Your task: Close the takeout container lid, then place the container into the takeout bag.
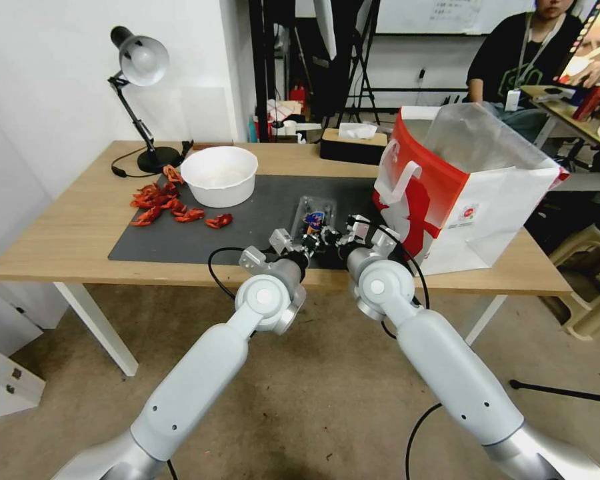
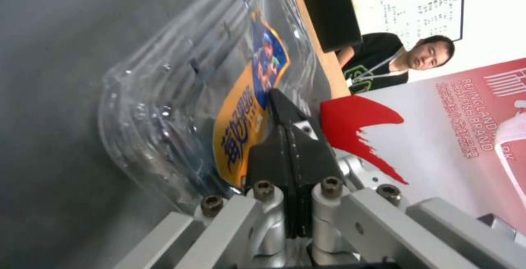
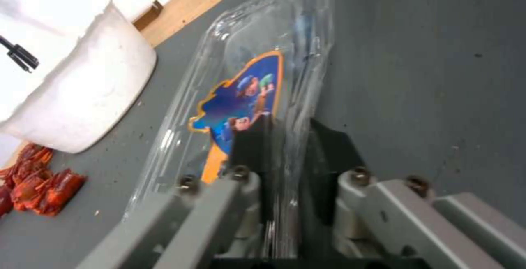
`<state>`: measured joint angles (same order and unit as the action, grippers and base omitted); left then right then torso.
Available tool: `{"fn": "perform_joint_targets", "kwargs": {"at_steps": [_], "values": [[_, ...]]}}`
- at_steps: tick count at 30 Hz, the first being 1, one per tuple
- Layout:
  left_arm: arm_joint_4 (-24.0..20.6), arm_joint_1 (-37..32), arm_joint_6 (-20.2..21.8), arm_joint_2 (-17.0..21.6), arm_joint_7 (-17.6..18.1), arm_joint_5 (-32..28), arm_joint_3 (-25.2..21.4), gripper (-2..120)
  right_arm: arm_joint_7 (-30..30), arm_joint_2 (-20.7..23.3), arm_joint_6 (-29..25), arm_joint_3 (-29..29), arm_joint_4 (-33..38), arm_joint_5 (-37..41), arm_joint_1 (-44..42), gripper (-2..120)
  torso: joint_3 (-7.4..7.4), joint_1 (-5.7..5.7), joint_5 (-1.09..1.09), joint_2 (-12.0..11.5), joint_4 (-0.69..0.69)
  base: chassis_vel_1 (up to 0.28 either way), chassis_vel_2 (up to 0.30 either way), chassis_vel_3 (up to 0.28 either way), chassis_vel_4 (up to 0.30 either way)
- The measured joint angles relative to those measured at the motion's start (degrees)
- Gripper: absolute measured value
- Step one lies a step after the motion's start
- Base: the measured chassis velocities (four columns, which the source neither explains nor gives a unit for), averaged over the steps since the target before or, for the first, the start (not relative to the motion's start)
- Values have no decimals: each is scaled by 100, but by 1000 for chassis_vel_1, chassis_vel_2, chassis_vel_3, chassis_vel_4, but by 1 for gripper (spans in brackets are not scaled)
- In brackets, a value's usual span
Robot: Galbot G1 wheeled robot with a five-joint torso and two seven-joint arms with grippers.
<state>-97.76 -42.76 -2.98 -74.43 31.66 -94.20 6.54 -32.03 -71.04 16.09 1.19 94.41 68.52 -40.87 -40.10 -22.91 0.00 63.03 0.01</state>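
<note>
Head view — container (image 1: 311, 215) lies on the grey mat (image 1: 180, 233) at the near-centre of the table (image 1: 67, 227), just left of the bag (image 1: 473, 200), which stands upright w/ mouth open. Both grippers meet at the container's near end. Left gripper (image 1: 305, 243): in the left wrist view its fingers (image 2: 290, 145) are pressed together, tips against the lid (image 2: 192, 88) by the blue-and-orange label. Right gripper (image 1: 343, 235): in the right wrist view its fingers (image 3: 249, 145) stand apart, straddling the container's near edge — one pad each side of the clear plastic, seemingly not yet clamped.

Progress, as judged: the lid seems folded down over the base, the shell reading as one flat stack; whether the catch has snapped is not visible. Still left — confirm closure, grip, lift, carry right, lower into the bag.

Orientation: long axis runs near-to-far, slightly tilted; label side up, one short end toward the robot.
</note>
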Motion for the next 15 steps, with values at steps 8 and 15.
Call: {"fn": "perform_joint_targets", "kwargs": {"at_steps": [8,15], "values": [[-122,-57,-52,73,-108,324,-2,0,2,-9,-12,-8,23,-43,-24,0,0,0,-1,0,-1,0,0,0,0],[-411,-195,-83,289,-244,966,-52,0,7,4,-12,-14,65,-77,-56,0,0,0,-1,0,-1,0,0,0,0]]}}
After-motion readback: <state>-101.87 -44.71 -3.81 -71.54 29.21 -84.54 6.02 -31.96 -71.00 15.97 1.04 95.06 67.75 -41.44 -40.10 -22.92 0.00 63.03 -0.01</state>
